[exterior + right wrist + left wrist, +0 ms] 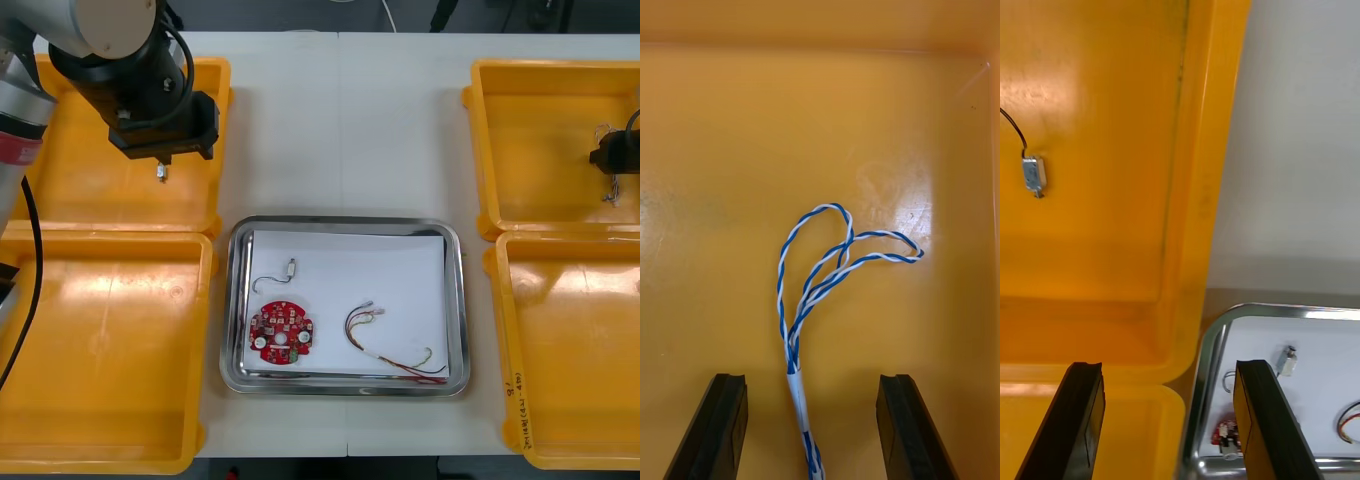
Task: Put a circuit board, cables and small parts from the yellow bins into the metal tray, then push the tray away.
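My right gripper (pixel 812 424) is open low over the floor of the far right yellow bin (pixel 540 150). A twisted blue and white cable (pixel 820 285) lies on that floor, its taped end running between the fingers without touching them. In the front view the right gripper (pixel 612 152) sits at the bin's right edge. My left gripper (pixel 1169 424) is open above the far left bin (pixel 70 190), near a small metal part (pixel 1033 174) on a black wire. The metal tray (pixel 455 300) holds a round red circuit board (pixel 282 335), a small metal part (pixel 290 268) and a red and yellow cable (pixel 385 345).
Two near yellow bins (pixel 100 360) (pixel 570 360) flank the tray. The left arm's black wrist (pixel 160 110) covers part of the far left bin. The tray's far left corner (pixel 1217 337) lies just beyond the left fingers. Bare table stretches behind the tray.
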Motion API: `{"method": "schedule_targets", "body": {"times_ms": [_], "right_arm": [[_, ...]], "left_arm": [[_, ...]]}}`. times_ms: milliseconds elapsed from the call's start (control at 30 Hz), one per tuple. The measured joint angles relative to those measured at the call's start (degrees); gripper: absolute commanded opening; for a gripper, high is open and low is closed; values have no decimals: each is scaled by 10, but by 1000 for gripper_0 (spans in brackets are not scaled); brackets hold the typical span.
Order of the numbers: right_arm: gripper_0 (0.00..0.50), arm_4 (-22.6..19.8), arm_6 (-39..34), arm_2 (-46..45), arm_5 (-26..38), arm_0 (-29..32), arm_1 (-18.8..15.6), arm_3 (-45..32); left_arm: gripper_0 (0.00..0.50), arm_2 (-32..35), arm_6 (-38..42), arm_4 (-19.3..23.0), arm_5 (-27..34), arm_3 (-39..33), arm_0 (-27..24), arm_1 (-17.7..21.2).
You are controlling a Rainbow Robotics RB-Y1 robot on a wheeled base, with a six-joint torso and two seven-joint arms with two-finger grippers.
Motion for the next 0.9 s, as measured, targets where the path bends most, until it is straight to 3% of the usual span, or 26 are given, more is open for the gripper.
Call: {"method": "schedule_targets", "body": {"times_ms": [33,67,100,167,300,467,900], "right_arm": [[479,0,0,0,0,0,0,0],[371,0,1,0,0,0,0,0],[212,0,2,0,-1,0,0,0],[59,0,5,0,-2,0,0,0],[0,0,5,0,-2,0,0,0],[0,-2,5,0,-2,2,0,0],[0,-3,5,11,27,4,0,-34]], "left_arm": [[500,5,-18,-4,0,6,-1,0],[500,9,-40,-9,0,12,-2,0],[500,14,-64,-15,0,17,-3,0],[500,19,-103,-28,0,31,-6,1],[500,30,-130,-41,0,64,-14,1],[500,39,-130,-48,-10,109,-23,1],[500,39,-130,-61,-137,220,-31,1]]}}
